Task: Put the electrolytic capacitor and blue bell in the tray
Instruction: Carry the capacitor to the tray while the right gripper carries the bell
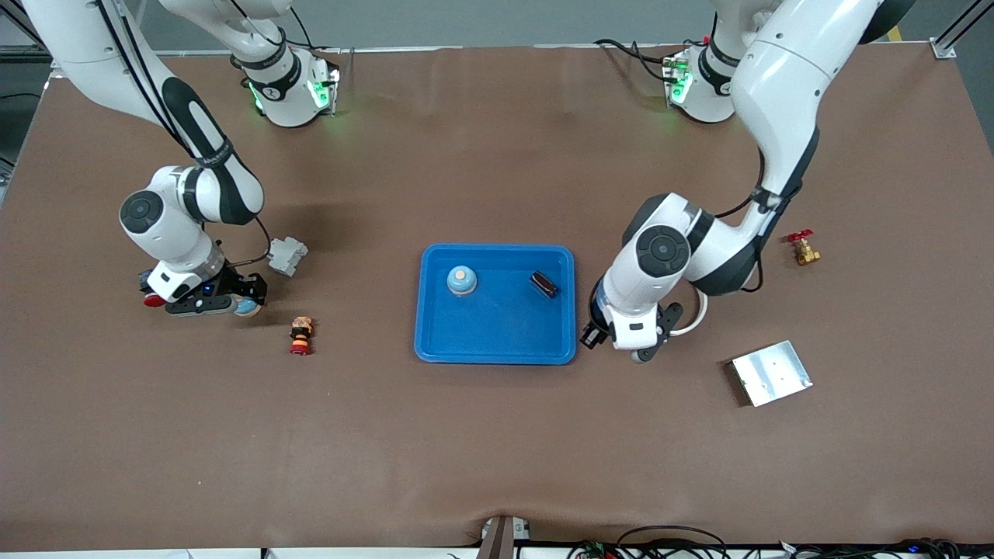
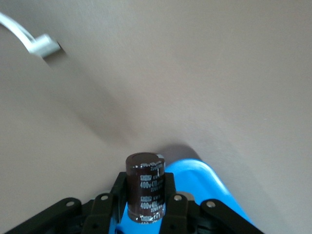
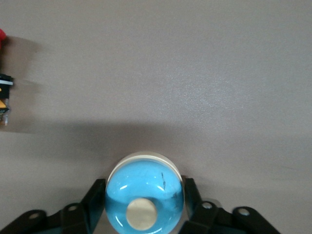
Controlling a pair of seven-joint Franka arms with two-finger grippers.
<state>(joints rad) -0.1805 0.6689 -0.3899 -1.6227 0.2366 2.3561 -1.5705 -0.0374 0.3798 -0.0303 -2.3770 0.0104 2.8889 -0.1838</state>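
One closed: left hand (image 1: 638, 351) grips capacitor (image 2: 145, 187) beside tray (image 1: 497, 330); right hand (image 1: 237, 305) closing on blue bell (image 3: 145, 187) near gray block (image 1: 287, 255).

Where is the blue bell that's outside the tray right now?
That blue bell is toward the right arm's end of the table, between the jaws of the right tool, near the grey block and apart from the tray.

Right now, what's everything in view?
tray: 1, bright blue, mid-table
tray bell: 1, blue, in tray
tray capacitor: 1, dark, in tray
other bell: 1, blue, right arm's end
gripped capacitor: 1, dark brown, over tray rim
grey block: 1, beside right arm
button stack: 1, red-orange-black, nearer camera than block
valve: 1, brass, left arm's end
metal plate: 1, silvery, nearer camera than valve
left end effector: shut on gripped capacitor
right end effector: closing on other bell
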